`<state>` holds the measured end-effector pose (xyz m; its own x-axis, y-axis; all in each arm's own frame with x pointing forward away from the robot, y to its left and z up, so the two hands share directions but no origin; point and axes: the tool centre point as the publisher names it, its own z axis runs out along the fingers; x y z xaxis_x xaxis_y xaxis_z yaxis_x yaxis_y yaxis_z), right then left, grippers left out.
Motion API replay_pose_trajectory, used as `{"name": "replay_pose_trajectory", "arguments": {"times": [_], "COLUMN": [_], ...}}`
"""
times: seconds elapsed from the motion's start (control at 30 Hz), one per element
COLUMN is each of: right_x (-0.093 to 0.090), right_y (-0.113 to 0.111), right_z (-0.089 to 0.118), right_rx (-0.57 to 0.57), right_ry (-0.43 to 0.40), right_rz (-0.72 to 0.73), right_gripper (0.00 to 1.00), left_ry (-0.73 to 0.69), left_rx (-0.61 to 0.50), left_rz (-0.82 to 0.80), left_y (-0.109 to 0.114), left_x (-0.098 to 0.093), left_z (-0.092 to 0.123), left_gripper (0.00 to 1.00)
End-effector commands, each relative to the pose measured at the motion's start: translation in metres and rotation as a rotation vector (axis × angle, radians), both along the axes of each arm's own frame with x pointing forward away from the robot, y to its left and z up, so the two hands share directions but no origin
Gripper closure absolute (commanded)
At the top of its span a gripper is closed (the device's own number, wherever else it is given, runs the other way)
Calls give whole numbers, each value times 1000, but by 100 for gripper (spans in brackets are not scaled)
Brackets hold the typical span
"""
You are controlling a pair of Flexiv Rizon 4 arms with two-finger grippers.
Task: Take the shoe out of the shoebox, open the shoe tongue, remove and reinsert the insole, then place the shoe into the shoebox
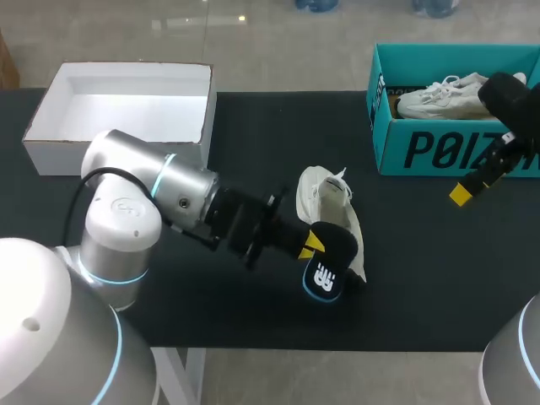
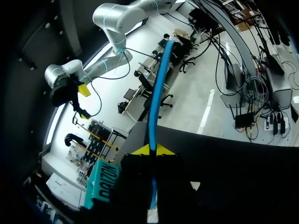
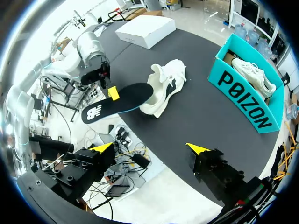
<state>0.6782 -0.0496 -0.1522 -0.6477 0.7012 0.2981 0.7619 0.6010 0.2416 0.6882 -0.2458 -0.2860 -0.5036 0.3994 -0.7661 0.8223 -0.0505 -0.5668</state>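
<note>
The left end effector (image 1: 310, 244) is clenched on the black insole (image 1: 326, 272), whose far end meets the white shoe (image 1: 331, 202) lying mid-desk (image 1: 253, 152), while the right end effector (image 3: 149, 148) hangs wide open and empty, near the teal shoebox (image 1: 422, 150).

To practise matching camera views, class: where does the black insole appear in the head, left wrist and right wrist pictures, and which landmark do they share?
Head view: the insole sits at the white shoe's near end, in the left gripper.
Left wrist view: the insole is edge-on, running ahead from between the fingers.
Right wrist view: the insole is ahead, beside the shoe.
Shared landmark: the teal shoebox.
</note>
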Motion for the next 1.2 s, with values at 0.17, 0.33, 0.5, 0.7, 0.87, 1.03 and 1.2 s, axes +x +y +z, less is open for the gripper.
{"name": "replay_pose_trajectory", "arguments": {"times": [0.17,0.33,0.5,0.7,0.87,1.03,1.2], "right_x": [2,2,2,2,2,2,2], "right_y": [1,1,1,1,1,1,1], "right_z": [0,0,0,0,0,0,0], "right_rx": [-2,-2,-2,-2,-2,-2,-2], "right_ry": [5,5,5,5,5,5,5], "right_rz": [0,0,0,0,0,0,0], "right_gripper": [0,0,0,0,0,0,0], "left_ry": [26,51,69,87,103,120,138], "left_rx": [26,61,96,122,132,149,152], "left_rz": [19,26,50,64,66,92,133], "left_y": [-12,-17,-21,-27,-33,-34,-29], "left_x": [14,20,28,36,44,57,68], "left_z": [9,11,7,-4,-14,-26,-37], "left_gripper": [100,100,100,100,100,100,100]}}
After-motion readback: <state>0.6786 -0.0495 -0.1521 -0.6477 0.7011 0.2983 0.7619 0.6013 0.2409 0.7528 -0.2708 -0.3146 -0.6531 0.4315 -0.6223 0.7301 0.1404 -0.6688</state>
